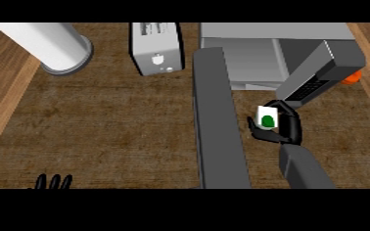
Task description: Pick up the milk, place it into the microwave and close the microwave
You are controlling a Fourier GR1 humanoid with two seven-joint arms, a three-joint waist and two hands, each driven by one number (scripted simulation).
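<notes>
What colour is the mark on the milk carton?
Green, on the white milk carton in the right hand; head view.

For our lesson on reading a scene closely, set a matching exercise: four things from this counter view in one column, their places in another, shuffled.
Things:
1. milk carton
2. left hand
3. microwave door
4. white cylinder

Places:
A. upper left corner of the counter
B. lower left edge, fingers up
C. swung open, down the middle of the view
D. in the right hand, before the microwave

Pairs: 1-D, 2-B, 3-C, 4-A
</notes>
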